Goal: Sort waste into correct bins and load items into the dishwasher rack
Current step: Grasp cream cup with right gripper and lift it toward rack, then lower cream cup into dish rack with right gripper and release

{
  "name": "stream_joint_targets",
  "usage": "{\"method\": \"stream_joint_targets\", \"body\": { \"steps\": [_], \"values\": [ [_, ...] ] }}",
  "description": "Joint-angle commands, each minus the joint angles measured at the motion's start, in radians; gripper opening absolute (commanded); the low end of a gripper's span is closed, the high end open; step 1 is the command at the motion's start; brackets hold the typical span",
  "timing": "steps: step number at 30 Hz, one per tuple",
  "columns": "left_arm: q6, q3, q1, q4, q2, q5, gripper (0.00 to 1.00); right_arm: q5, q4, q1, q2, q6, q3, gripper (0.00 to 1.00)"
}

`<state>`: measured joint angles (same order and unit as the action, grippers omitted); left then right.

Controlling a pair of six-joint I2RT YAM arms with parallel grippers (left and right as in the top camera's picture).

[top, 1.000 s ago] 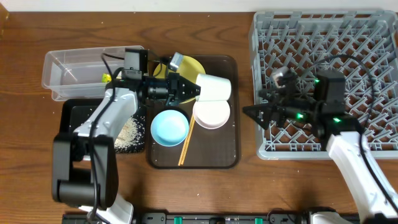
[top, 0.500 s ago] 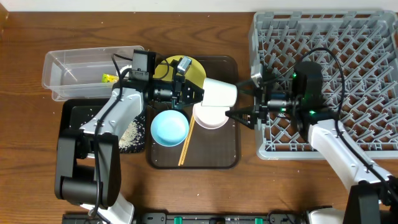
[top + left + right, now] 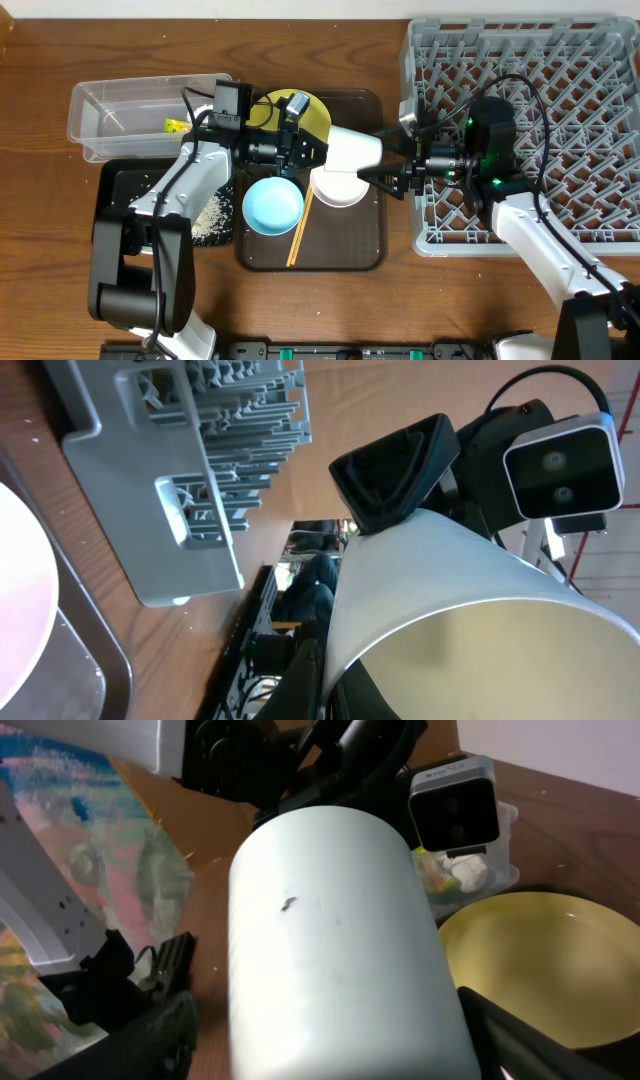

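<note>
My left pincer (image 3: 316, 150) clamped the cup (image 3: 355, 150) by its rim, centre frame; my right pincer (image 3: 376, 158) stood wide open, jaws flanking its base.

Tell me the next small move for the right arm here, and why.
Probably close the right gripper on the cup. The left gripper holds the cup over the brown tray, and the right wrist view shows the right jaws open on either side of its body, so a handover toward the rack looks ready.
</note>
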<state>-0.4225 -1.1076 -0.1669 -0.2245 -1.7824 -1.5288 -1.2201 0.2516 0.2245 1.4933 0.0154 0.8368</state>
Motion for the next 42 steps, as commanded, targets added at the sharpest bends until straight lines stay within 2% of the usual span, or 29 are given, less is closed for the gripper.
{"method": "stream_joint_targets", "body": {
  "steps": [1, 7, 14, 16, 17, 19, 20, 26, 28, 30, 36, 40, 42],
  "values": [
    [-0.006, -0.009, -0.015, 0.003, -0.002, -0.034, 0.06, 0.001, 0.000, 0.018, 0.002, 0.006, 0.013, 0.75],
    [-0.006, -0.009, -0.016, 0.003, -0.002, -0.034, 0.06, 0.000, 0.000, 0.019, 0.002, 0.006, 0.013, 0.64],
    [-0.006, -0.009, -0.016, 0.003, -0.002, -0.030, 0.06, 0.000, -0.001, 0.019, 0.002, 0.007, 0.013, 0.57],
    [-0.005, -0.009, -0.016, 0.003, -0.002, -0.011, 0.10, 0.000, -0.002, 0.019, 0.002, 0.007, 0.013, 0.55],
    [-0.001, -0.009, -0.016, 0.003, -0.002, 0.016, 0.15, 0.000, -0.002, 0.019, 0.002, 0.007, 0.013, 0.54],
    [0.026, -0.009, -0.015, 0.002, -0.002, 0.089, 0.32, 0.001, -0.010, 0.019, 0.002, 0.007, 0.013, 0.48],
    [0.028, -0.009, -0.013, 0.000, -0.002, 0.156, 0.35, 0.002, -0.017, 0.019, 0.002, 0.007, 0.013, 0.42],
    [0.037, -0.009, -0.008, -0.072, 0.000, 0.534, 0.41, 0.158, -0.058, 0.010, 0.002, 0.079, 0.013, 0.17],
    [0.069, -0.010, 0.007, -0.106, 0.006, 0.586, 0.42, 0.199, -0.058, 0.002, 0.001, 0.101, 0.014, 0.06],
    [0.108, -0.010, 0.035, -0.160, 0.024, 0.639, 0.44, 0.243, -0.058, -0.015, -0.006, 0.128, 0.015, 0.01],
    [0.240, -0.010, 0.139, -0.358, 0.156, 0.799, 0.45, 0.360, -0.131, -0.073, -0.054, 0.161, 0.043, 0.01],
    [0.282, -0.010, 0.193, -0.446, 0.271, 0.877, 0.45, 0.515, -0.325, -0.101, -0.103, 0.144, 0.114, 0.01],
    [0.286, -0.010, 0.207, -0.461, 0.320, 0.898, 0.45, 0.651, -0.489, -0.115, -0.124, 0.140, 0.181, 0.01]
  ]
}}
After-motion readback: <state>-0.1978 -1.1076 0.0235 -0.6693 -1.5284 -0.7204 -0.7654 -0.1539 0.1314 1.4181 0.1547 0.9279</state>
